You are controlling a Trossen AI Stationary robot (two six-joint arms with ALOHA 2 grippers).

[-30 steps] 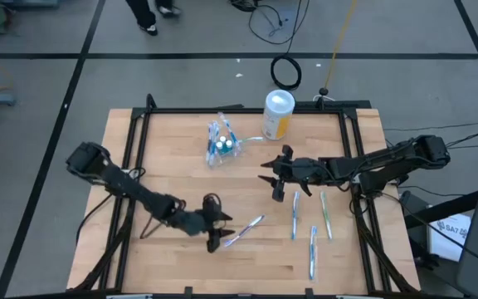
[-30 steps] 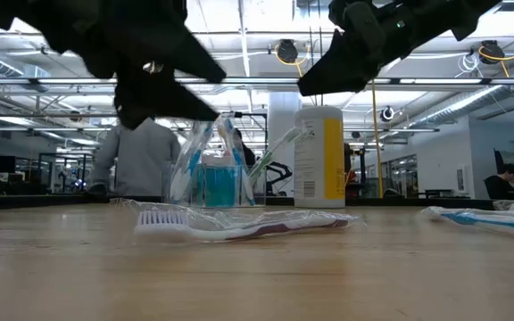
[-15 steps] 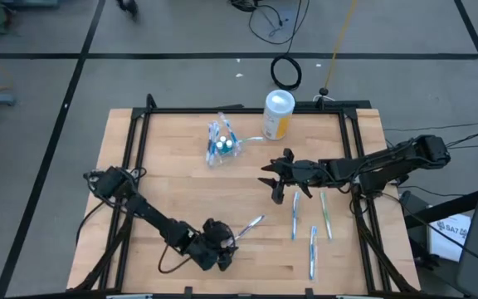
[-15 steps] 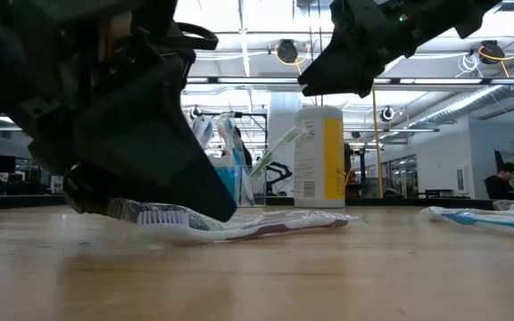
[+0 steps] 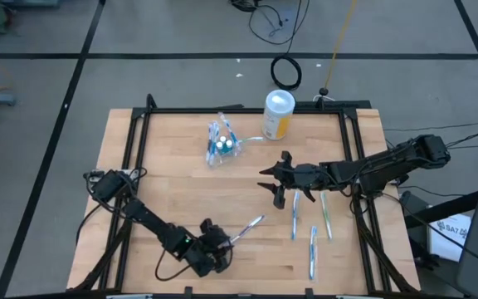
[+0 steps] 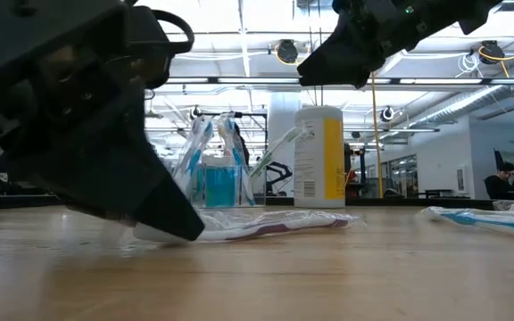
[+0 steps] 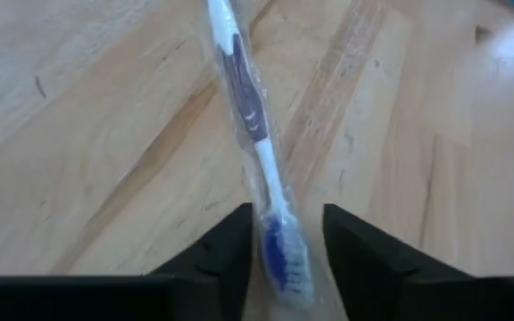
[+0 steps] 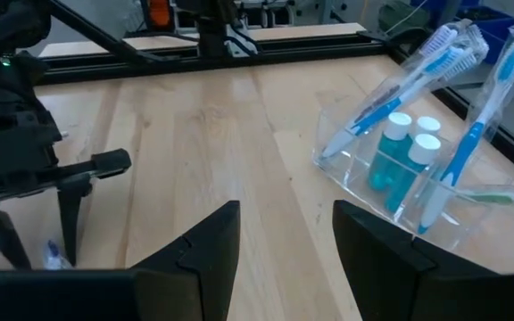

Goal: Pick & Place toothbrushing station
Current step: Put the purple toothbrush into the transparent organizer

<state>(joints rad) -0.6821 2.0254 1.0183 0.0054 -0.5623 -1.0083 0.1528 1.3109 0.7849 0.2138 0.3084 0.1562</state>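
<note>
A yellow canister (image 5: 278,114) stood just beside the clear cup (image 5: 222,145) of brushes and small bottles. Well apart from the cup, a wrapped toothbrush (image 7: 250,125) lay flat, its bristle head bracketed by the left gripper (image 7: 286,259), fingers apart. The right gripper (image 5: 274,188) was held spread, empty, nearer the cup.

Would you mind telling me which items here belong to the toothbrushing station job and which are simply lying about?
Part of the job:
- clear cup holding toothbrushes and small bottles
- wrapped toothbrush, with the left gripper closing round its head
- three loose toothbrushes near the right gripper, which is open and empty

Lying about:
- yellow canister
- coiled black cable on the floor
</note>
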